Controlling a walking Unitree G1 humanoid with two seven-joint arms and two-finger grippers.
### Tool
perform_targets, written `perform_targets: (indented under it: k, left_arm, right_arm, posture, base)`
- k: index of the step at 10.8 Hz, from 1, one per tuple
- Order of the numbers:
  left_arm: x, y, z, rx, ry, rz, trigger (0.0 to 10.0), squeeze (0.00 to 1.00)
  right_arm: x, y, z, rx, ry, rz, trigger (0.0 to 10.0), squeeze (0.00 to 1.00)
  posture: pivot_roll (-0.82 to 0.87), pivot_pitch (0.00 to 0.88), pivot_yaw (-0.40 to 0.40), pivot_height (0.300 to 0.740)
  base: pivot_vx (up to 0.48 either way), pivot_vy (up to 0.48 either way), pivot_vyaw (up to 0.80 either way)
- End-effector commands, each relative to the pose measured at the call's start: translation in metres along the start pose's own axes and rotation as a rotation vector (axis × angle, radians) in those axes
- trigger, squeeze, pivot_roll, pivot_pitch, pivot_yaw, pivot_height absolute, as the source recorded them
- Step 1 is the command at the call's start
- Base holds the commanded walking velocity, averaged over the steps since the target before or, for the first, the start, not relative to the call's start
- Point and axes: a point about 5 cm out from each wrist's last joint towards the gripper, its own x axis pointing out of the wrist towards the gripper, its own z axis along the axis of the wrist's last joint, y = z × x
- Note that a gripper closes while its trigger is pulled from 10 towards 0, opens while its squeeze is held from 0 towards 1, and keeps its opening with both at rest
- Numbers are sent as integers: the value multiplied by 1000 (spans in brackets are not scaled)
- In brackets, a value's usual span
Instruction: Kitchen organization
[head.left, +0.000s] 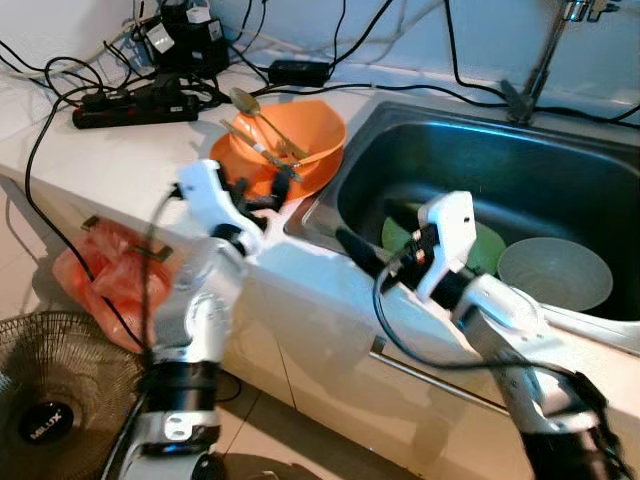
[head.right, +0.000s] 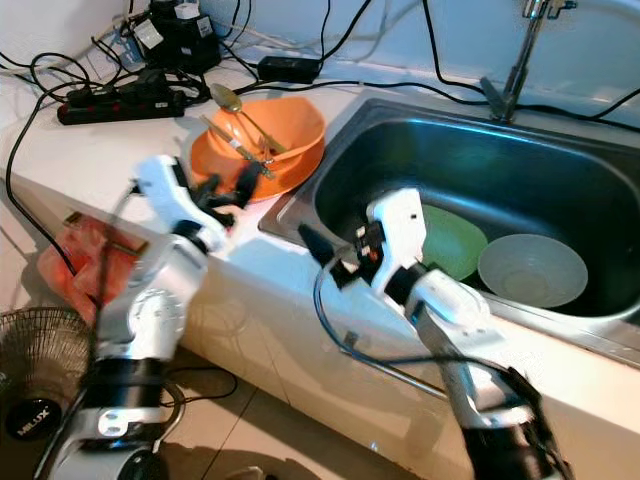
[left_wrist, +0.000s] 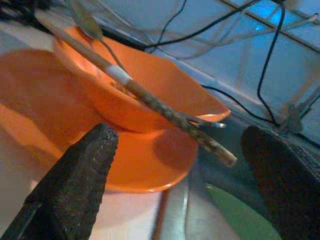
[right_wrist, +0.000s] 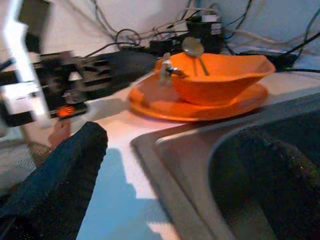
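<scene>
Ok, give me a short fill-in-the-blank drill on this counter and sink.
1. The orange bowl sits on an orange ____.
2. The spoon and chopsticks rest in the orange ____.
3. The green plate lies inside the ____.
4. The left gripper has its fingers ____.

Missing words: plate; bowl; sink; open

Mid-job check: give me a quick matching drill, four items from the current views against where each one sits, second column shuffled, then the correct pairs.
Items
1. orange bowl
2. green plate
3. spoon
4. power strip

Places
A. on the sink floor, beside the grey bowl
B. resting in the orange bowl
C. on the orange plate by the sink's edge
D. on the counter at the back, among black cables

Pairs: 1-C, 2-A, 3-B, 4-D
</scene>
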Motion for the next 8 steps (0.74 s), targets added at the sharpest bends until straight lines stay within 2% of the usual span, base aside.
perform_targets:
  k: [1, 4, 7, 8]
  left_arm:
    - [3, -3, 2, -23, -7, -19, 10000, 0]
    - [16, -10, -3, -132, -1, -38, 10000, 0]
    - [21, -8, -3, -262, -5, -27, 10000, 0]
    - [21, -4, -4, -339, -9, -10, 10000, 0]
  right_arm:
    - [-2, 4, 2, 4, 1, 26, 10000, 0]
    - [-8, 7, 2, 4, 21, 38, 10000, 0]
    - [-8, 8, 3, -8, 28, 38, 10000, 0]
    - [-7, 9, 2, -11, 31, 39, 10000, 0]
  posture:
    - [41, 82, 97, 740]
    - [23, 94, 99, 740]
    - [21, 96, 99, 740]
    - [23, 95, 99, 740]
  base:
    - [0, 0, 0]
    - [0, 0, 0]
    - [0, 0, 0]
    - [0, 0, 0]
